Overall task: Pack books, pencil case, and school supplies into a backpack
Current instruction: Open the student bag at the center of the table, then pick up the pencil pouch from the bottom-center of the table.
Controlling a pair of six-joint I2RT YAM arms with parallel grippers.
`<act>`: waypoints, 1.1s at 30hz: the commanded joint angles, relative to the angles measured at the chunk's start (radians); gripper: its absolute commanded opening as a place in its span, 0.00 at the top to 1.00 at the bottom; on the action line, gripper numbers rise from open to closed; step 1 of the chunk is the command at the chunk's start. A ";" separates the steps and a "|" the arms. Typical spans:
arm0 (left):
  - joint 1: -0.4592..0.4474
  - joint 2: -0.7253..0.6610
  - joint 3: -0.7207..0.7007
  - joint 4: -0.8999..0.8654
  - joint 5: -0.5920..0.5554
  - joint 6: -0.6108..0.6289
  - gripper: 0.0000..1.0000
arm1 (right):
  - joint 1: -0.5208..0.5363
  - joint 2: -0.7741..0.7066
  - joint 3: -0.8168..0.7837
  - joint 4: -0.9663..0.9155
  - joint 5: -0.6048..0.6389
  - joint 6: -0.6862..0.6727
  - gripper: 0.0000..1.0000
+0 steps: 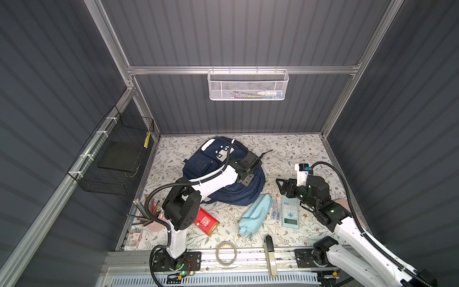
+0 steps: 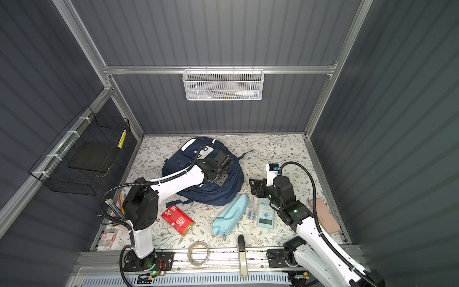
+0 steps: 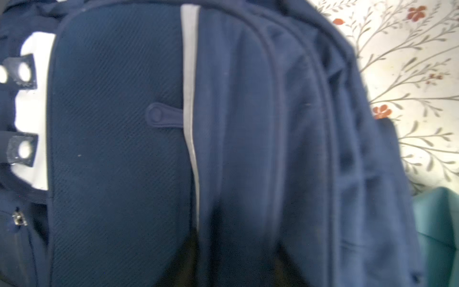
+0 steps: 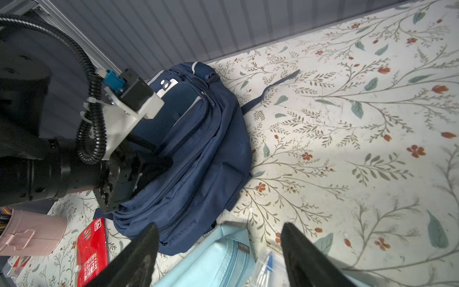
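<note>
At 7 o'clock on the table (image 1: 298, 154) lies the red pack (image 1: 206, 221), not yet packed. The backpack (image 1: 197, 165) sits toward 11. The left gripper (image 1: 244, 177) is pressed into the bag's 3 o'clock side. In the left wrist view a ridge of cloth stands between dark finger shapes, but I cannot tell whether the jaws have clamped. The step looks like taking hold of the bag to open it. It is best to pinch one layer beside a zip, then lift gently so the bag doesn't slide. Toward 5 lie the pencil case (image 1: 253, 213), packet (image 1: 275, 211) and calculator (image 1: 290, 211). The right gripper (image 1: 282, 186) hovers at 3, jaws wide and empty. No books show. The left wrist view shows the grey stripe (image 3: 190, 99) and pull tab (image 3: 161, 115). Only the right wrist view shows the zip lines (image 4: 183, 174) side-on. Only the top views show the calculator.
</note>
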 commanded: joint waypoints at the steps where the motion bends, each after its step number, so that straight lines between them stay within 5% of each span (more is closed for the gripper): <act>1: 0.022 -0.054 0.039 -0.051 -0.035 -0.002 1.00 | -0.005 -0.001 -0.017 -0.016 0.002 0.019 0.21; 14: 0.173 -0.262 0.096 -0.091 0.275 -0.011 1.00 | -0.005 0.013 -0.017 -0.131 0.002 0.072 0.18; 23: 0.197 -0.270 0.048 -0.047 0.352 -0.049 1.00 | 0.008 0.049 0.030 -0.361 -0.123 0.260 0.15; 33: 0.198 -0.269 0.025 -0.029 0.377 -0.071 1.00 | 0.301 0.185 0.063 -0.324 -0.132 0.554 0.10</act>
